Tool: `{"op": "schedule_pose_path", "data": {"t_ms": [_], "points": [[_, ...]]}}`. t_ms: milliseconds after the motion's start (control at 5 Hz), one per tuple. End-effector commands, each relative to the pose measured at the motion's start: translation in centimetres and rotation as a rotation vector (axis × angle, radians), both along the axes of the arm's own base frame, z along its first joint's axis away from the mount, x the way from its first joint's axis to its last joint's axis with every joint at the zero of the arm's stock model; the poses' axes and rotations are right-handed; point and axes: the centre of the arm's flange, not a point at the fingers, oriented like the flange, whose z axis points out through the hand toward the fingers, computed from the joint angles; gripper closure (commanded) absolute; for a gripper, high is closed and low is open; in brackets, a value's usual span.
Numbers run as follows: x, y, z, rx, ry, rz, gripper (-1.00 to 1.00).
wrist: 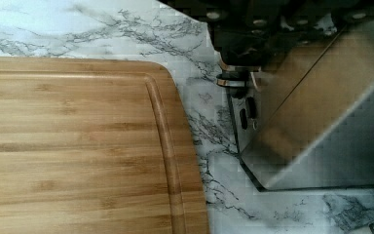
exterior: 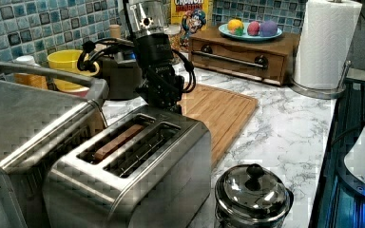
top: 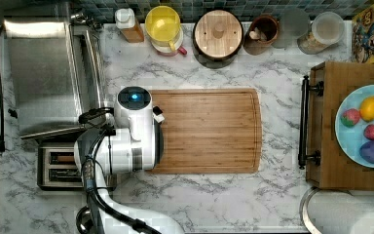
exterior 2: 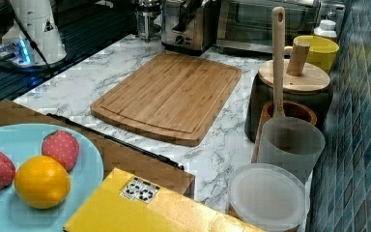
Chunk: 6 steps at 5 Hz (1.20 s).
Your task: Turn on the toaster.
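The toaster is a small brushed-steel box with two long top slots, standing at the top view's lower left beside the larger toaster oven. A brown slice sits in one slot. My gripper hangs low against the toaster's end that faces the cutting board, just past the toaster in the left view. In the wrist view the gripper is a dark mass pressed close to the controls on the toaster's steel end face. The right view shows it dark in front of the toaster.
A wooden cutting board lies right beside the toaster. The steel toaster oven stands behind the toaster. A small lidded pot sits near the counter edge. Jars and a yellow pitcher line the tiled wall. A fruit plate rests on a wooden box.
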Motion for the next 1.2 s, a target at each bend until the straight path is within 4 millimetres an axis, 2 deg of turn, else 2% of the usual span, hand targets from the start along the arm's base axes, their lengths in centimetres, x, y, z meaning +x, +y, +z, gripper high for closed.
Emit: {"op": "schedule_pose_path", "data": {"t_ms": [200, 1200], "points": [[-6.11, -2.17, -11.27, -0.121, 0.196, -0.045, 1.0], [-6.12, -2.17, -11.26, -0.121, 0.196, -0.045, 1.0]]}}
